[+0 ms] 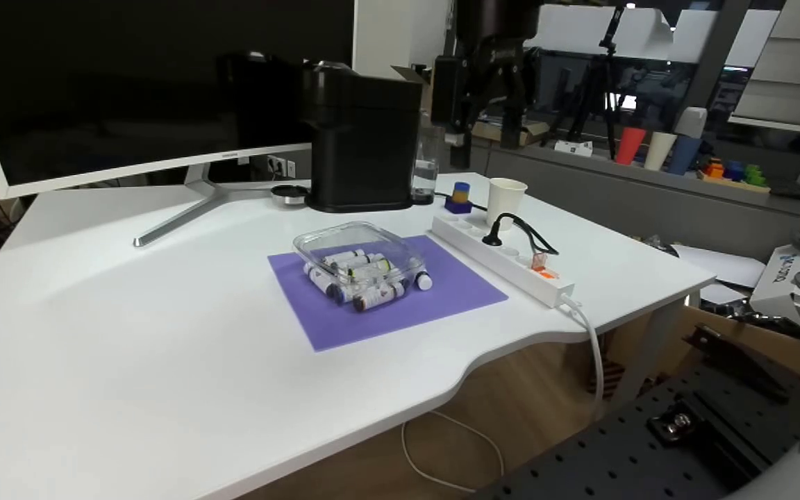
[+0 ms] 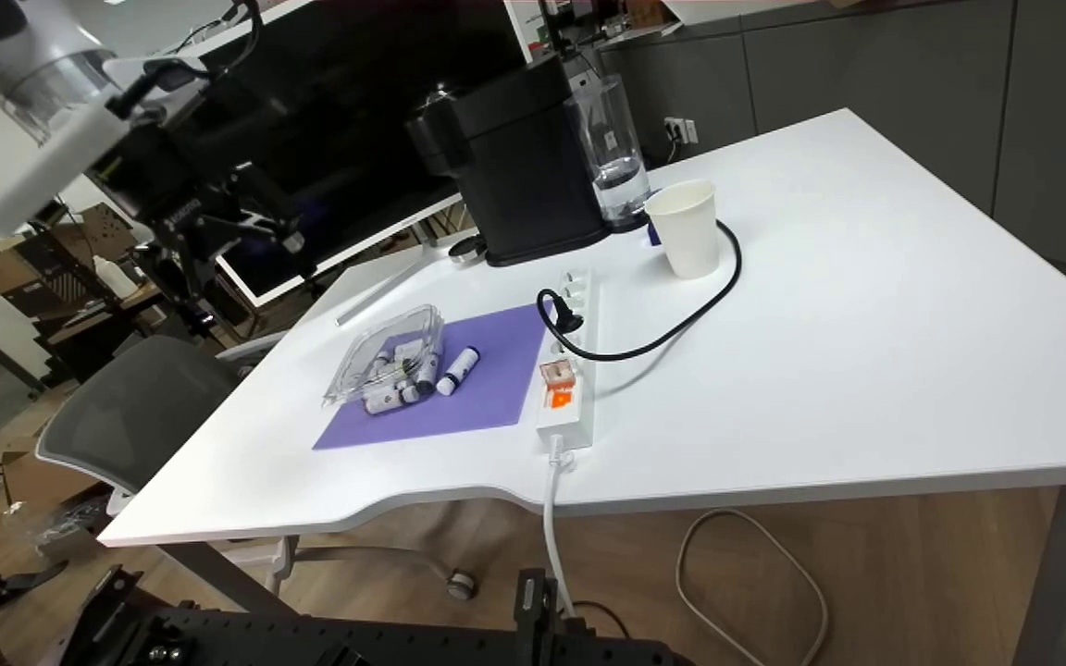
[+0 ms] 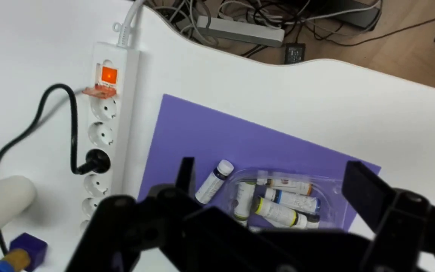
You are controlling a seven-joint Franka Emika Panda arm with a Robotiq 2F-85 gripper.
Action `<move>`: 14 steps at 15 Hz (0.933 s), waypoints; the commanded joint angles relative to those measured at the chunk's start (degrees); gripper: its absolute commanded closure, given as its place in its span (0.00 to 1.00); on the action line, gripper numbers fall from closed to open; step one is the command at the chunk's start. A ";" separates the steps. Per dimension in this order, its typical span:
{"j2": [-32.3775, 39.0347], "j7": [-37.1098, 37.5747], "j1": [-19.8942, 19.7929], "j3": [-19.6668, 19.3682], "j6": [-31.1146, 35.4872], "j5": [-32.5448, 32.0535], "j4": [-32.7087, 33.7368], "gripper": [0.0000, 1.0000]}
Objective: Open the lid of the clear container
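Observation:
The clear container [image 1: 410, 265] sits on a purple mat in both exterior views, and it also shows in an exterior view here [image 2: 433, 338]. Several small white-labelled bottles show through it. The lid [image 1: 334, 237] seems to be the transparent top; its seam with the box is too faint to tell. In the wrist view, the container [image 3: 334, 206] lies below the fingers, its lower part hidden by the gripper. My gripper [image 3: 272, 166] is open and empty, well above the table. It also shows open in both exterior views [image 1: 486, 149] [image 2: 251, 282].
A loose bottle [image 1: 423, 280] lies beside the container on the purple mat [image 1: 459, 281]. A white power strip [image 1: 494, 260] with a black cable runs along one side. A paper cup [image 1: 504, 198], a black machine [image 1: 365, 142] and a monitor [image 1: 157, 83] stand behind.

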 commanded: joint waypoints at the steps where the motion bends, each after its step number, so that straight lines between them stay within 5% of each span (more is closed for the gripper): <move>1: 5.76 -2.89 2.55 1.83 5.01 -4.12 0.01 0.00; 7: 15.31 -1.84 3.97 4.03 13.07 -9.18 -0.04 0.00; 12: 21.89 5.46 2.64 4.03 21.34 -21.32 0.09 0.00; 14: 21.34 2.59 3.09 3.98 20.45 -18.84 -0.05 0.00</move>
